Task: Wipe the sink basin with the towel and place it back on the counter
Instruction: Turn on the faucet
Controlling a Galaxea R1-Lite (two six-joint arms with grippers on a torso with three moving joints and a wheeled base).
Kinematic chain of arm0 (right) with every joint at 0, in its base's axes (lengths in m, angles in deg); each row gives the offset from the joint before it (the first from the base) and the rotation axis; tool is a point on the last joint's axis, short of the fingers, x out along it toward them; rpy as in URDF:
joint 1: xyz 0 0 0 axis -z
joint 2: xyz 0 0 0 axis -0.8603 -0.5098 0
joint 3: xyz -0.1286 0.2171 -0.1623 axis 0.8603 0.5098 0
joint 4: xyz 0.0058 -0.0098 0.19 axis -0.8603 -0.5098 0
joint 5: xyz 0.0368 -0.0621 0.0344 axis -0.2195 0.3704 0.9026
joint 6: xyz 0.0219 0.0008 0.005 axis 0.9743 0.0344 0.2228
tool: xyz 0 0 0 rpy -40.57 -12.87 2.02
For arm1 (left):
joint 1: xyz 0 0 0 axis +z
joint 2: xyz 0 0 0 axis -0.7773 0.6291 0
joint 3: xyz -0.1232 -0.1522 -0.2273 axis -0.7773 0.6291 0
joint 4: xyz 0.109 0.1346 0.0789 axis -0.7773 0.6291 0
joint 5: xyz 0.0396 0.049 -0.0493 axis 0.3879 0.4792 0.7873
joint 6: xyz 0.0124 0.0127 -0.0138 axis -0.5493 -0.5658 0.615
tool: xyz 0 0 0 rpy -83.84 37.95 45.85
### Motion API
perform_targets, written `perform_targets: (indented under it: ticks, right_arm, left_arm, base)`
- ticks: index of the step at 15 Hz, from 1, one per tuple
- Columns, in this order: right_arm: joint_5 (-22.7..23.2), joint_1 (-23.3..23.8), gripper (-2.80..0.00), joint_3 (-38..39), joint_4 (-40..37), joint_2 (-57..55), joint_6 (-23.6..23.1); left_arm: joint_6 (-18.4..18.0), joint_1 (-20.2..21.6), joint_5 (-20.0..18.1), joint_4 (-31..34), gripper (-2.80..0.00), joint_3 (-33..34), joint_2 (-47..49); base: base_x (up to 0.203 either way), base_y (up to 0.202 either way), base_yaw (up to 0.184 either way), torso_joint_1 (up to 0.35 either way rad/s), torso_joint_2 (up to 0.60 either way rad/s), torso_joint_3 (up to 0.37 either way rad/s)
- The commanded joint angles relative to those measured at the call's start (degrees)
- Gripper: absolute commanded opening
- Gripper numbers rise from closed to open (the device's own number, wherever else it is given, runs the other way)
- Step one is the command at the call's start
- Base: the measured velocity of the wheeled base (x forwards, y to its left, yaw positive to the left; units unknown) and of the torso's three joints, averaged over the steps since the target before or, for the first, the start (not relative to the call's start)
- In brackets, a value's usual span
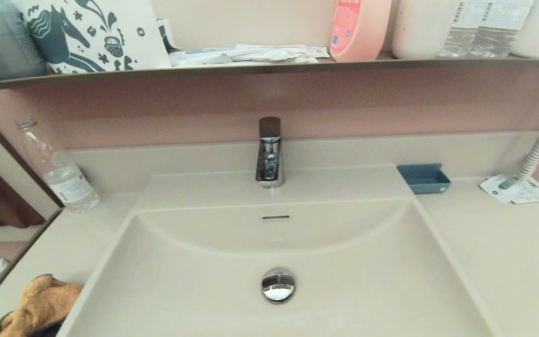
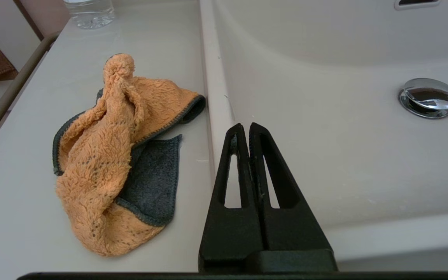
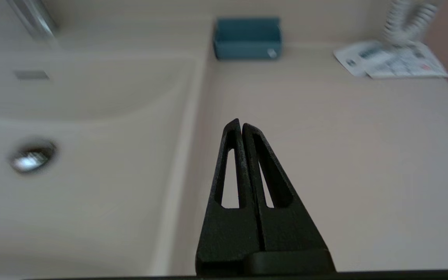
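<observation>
Your left gripper hangs with its 2 black fingers pressed together, holding nothing, over the left rim of the wide rectangular beige-cream sink basin. The small fluffy orange-tan terry towel lies apart from those fingers, on the outer side of the rim, resting on the smooth flat beige-cream counter. One corner of the towel reaches almost to the rim.

You can see the towel is crumpled and lumpy, with a ridge of pile bunched up at its far end. Its dark grey backing and dark stitched edging show where a corner has folded over. In the head view it sits at the counter's near left corner, left of the basin.

Your right gripper is likewise closed tight and empty, poised over the counter just right of the basin's right rim.

The round chrome drain plug sits in the basin floor, with the slot-shaped overflow on the curved back wall. A clear plastic water bottle stands on the counter beyond the towel.
</observation>
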Motion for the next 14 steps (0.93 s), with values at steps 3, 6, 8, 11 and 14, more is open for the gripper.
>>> perform_targets:
  ticks: [3,6,8,11,14]
  right_arm:
    - [0.91,-6.66,-2.80,-8.13,5.15,-21.26,5.39]
    - [-2.26,-22.20,-2.80,-10.20,8.17,-29.74,7.40]
    - [-6.22,-26.16,-2.80,-11.50,14.43,-39.18,7.96]
    - [-16.92,-34.73,-2.80,-18.35,20.50,-50.85,8.42]
    - [-24.89,-41.55,-2.80,-28.48,21.94,-60.39,8.08]
  left_arm:
    - [-0.03,0.02,-0.02,0.04,-2.80,0.00,-0.02]
    - [-0.03,0.02,0.04,0.04,-2.80,0.00,-0.02]
    - [-0.03,0.02,0.06,0.04,-2.80,0.00,-0.02]
    - [-0.03,0.02,-0.01,0.04,-2.80,0.00,-0.02]
    - [-0.03,0.02,0.02,0.04,-2.80,0.00,-0.02]
  base:
    - [0.000,0.000,0.000,0.000,0.00,0.000]
    - [0.000,0.000,0.000,0.000,0.00,0.000]
    - [0.000,0.000,0.000,0.000,0.00,0.000]
    - [0.000,0.000,0.000,0.000,0.00,0.000]
    - [0.000,0.000,0.000,0.000,0.00,0.000]
